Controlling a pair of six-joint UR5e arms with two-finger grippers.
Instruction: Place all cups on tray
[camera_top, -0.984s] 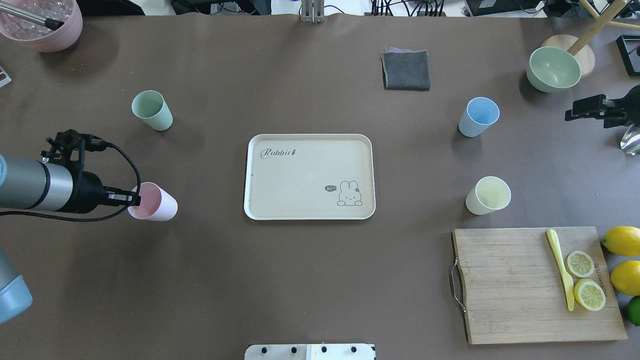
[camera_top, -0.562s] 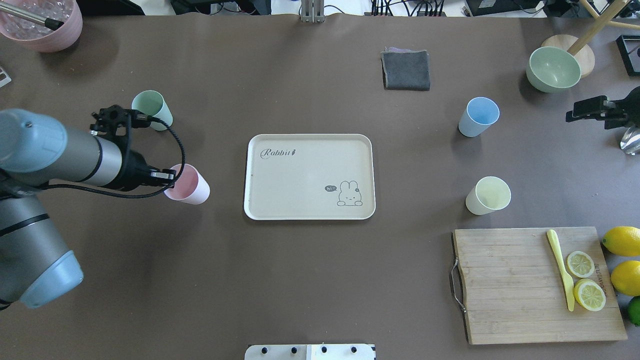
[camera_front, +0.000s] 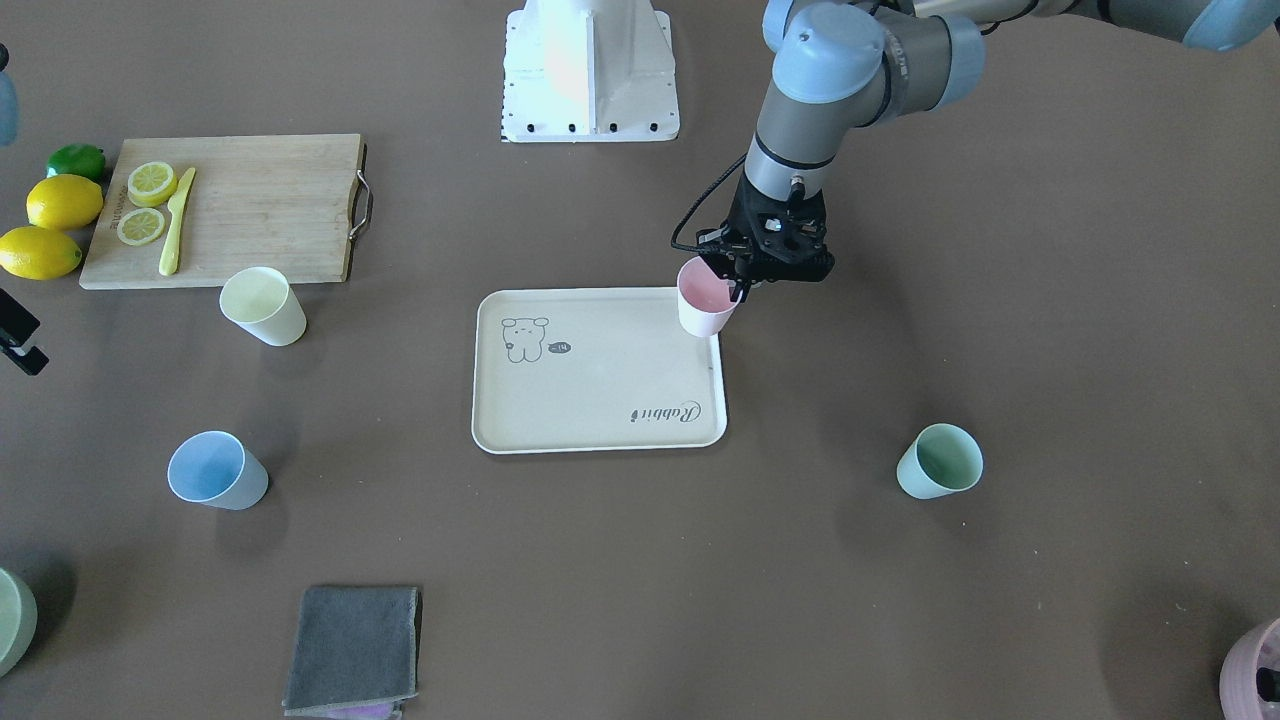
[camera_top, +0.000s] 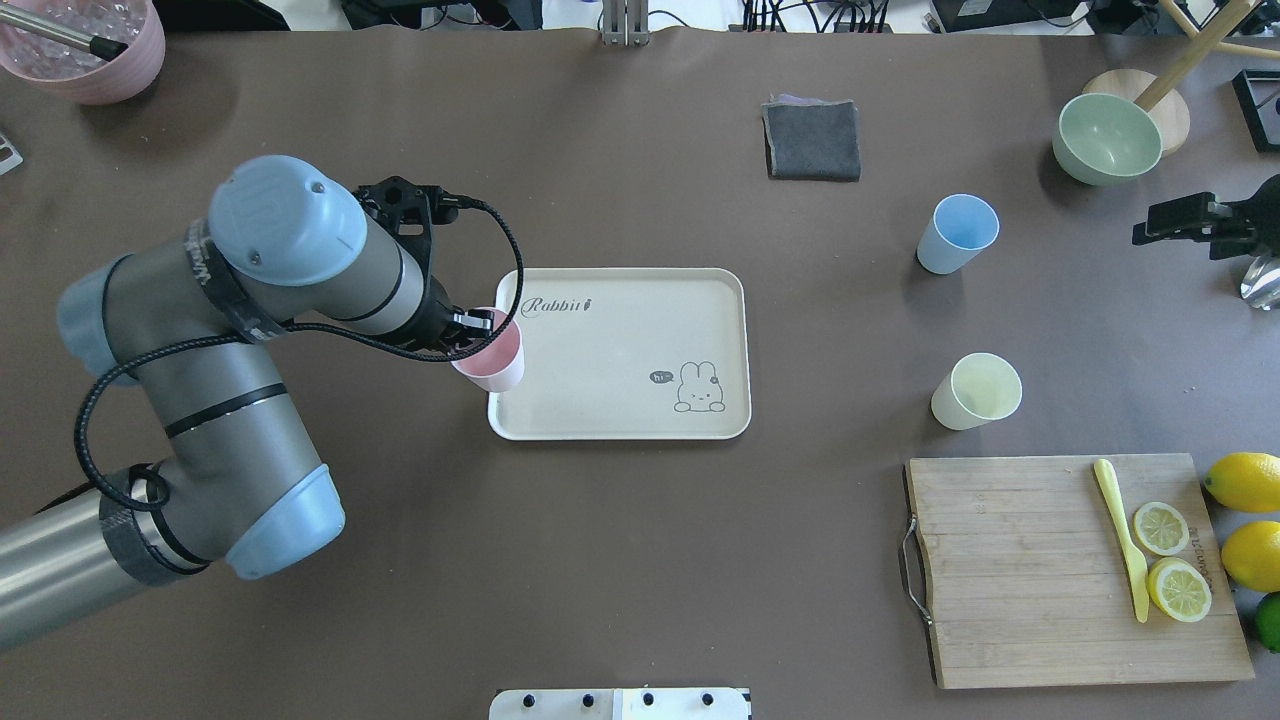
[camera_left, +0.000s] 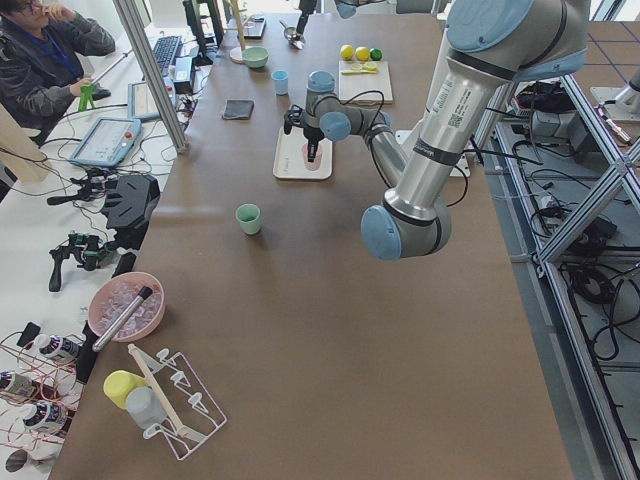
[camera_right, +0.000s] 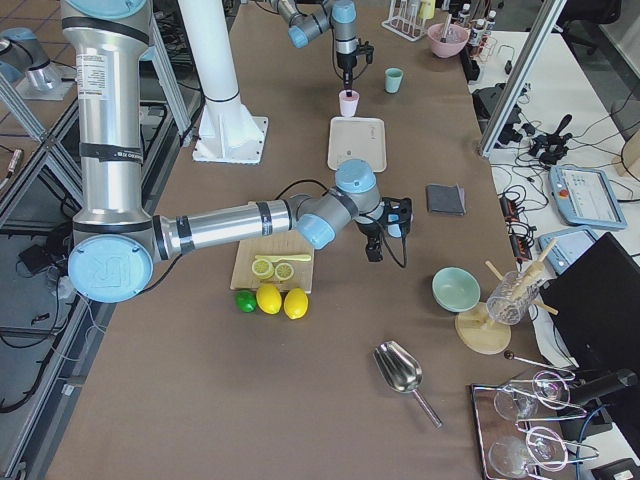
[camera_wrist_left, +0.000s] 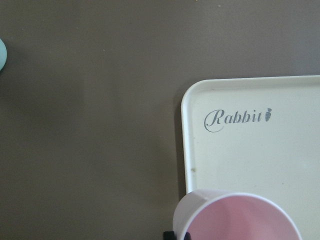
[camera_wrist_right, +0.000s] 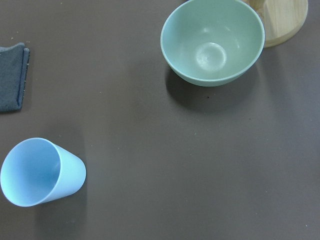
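Note:
My left gripper (camera_top: 476, 338) is shut on the near rim of the pink cup (camera_top: 492, 360) and holds it upright over the left edge of the cream tray (camera_top: 620, 340). The front view shows the gripper (camera_front: 742, 280) with the cup (camera_front: 705, 300) at the tray's (camera_front: 600, 380) corner. The mint green cup (camera_front: 938, 461) stands on the table; my left arm hides it in the overhead view. The light blue cup (camera_top: 958, 234) and pale yellow cup (camera_top: 977, 391) stand right of the tray. My right gripper (camera_top: 1195, 222) hovers at the far right edge; its jaws are open.
A pale-green bowl (camera_top: 1107, 138) and a grey cloth (camera_top: 812, 140) lie at the back. A wooden cutting board (camera_top: 1030, 580) with lemon slices and a knife sits front right, with lemons (camera_top: 1243, 481) beside it. A mauve pot (camera_top: 85, 55) is at the back left.
My left arm has carried the pink cup to the right, from the table's left side to over the tray's left edge. The right arm has stayed in place.

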